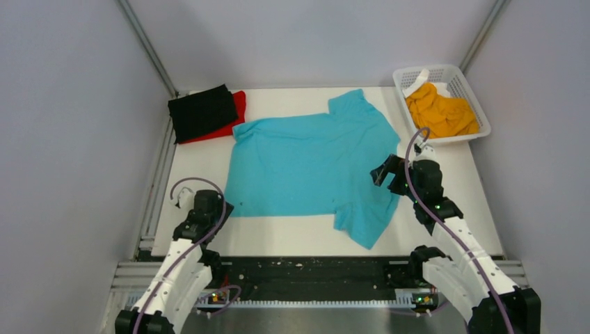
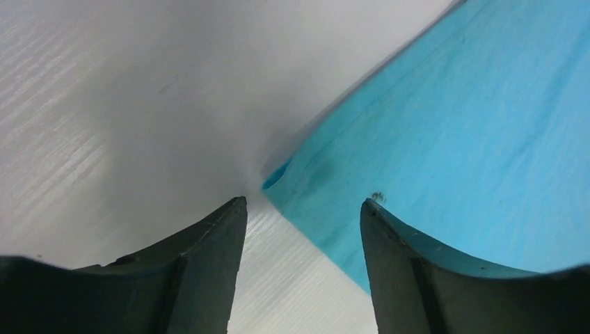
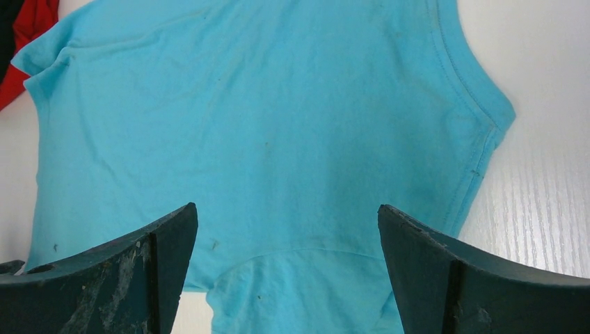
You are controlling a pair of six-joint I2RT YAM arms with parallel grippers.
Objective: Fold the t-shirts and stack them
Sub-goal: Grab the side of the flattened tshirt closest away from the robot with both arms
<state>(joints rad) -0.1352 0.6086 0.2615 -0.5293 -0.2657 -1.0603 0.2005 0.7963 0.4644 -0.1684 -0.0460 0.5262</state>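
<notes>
The turquoise t-shirt (image 1: 306, 163) lies spread flat, faintly rumpled, on the counter (image 1: 278, 233), its fold just starting, I'd say. The left pincer (image 2: 303, 205) straddles the near hem corner, jaws apart, nothing pinched. The right pincer (image 3: 285, 209) hangs wide open, empty, over the sleeve side. Next both must nip cloth cleanly. The black t-shirt (image 1: 202, 111) sits folded atop the red t-shirt (image 1: 238, 104), far left.

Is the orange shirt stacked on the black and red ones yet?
No, the orange shirt lies crumpled in the white basket at the far right, away from the black shirt and red shirt at far left.
</notes>
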